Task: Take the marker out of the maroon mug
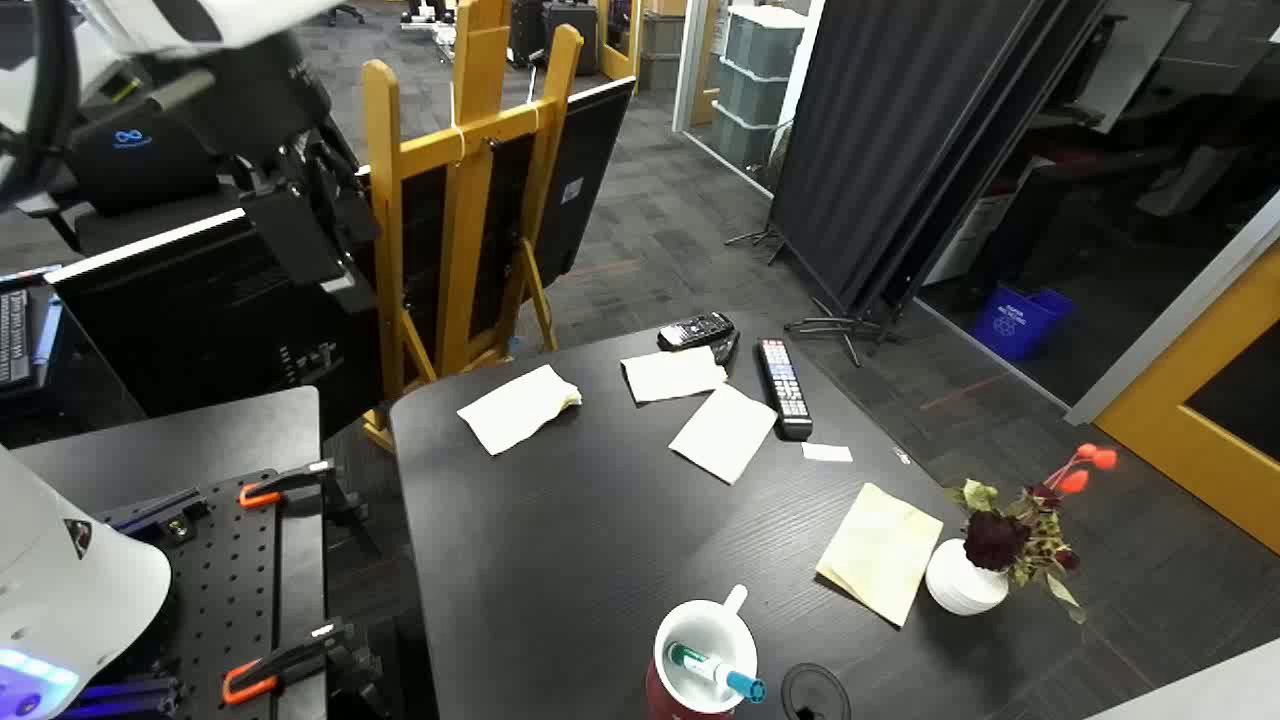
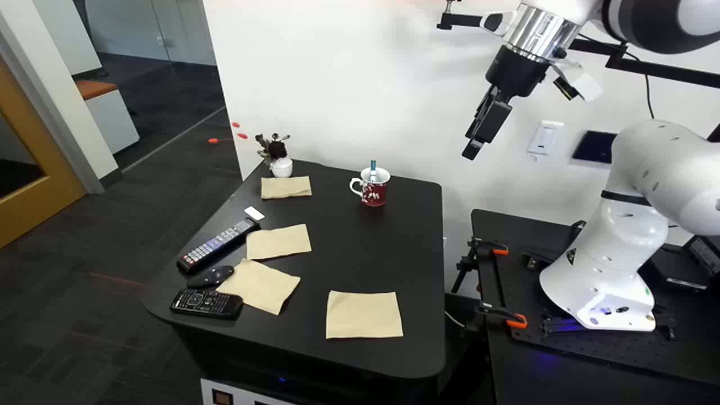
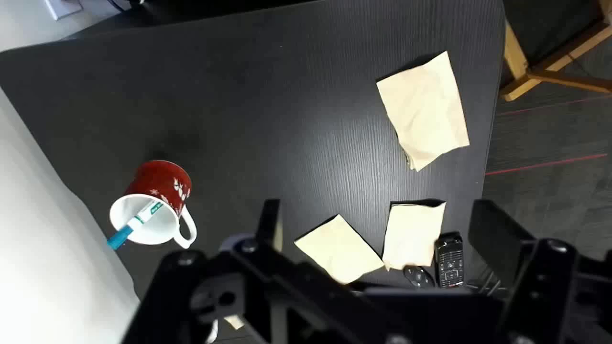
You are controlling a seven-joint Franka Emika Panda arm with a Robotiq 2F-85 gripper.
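Currently I'm hanging up high, pointing my gripper (image 3: 380,227) down at a slant, well apart from the table (image 3: 239,119) & everything on it. My fingers (image 3: 270,222) are standing wide apart, w/ a big gap btwn tips, & I'm holding nothing. Marker (image 3: 139,219) is sitting inside the maroon mug (image 3: 160,179), leaning; its teal cap is sticking out past the white rim, & its white body w/ green print is resting lower down inside. Mug's standing upright on the table; in the wrist view it's showing L of my fingers, handle facing their way. In an exterior view, a white vase (image 2: 281,167) w/ dark flowers (image 2: 277,149) is standing near the table's corner by the wall (image 2: 349,84), & a pc. of tan paper (image 2: 286,187) is lying just beside it. Three more pcs. are lying farther along the table, two of them near the long remote (image 2: 218,246), small remote (image 2: 209,277) & wide remote (image 2: 206,304). Sm. white card (image 2: 254,213) is lying just beside the long remote's end nearest the vase.
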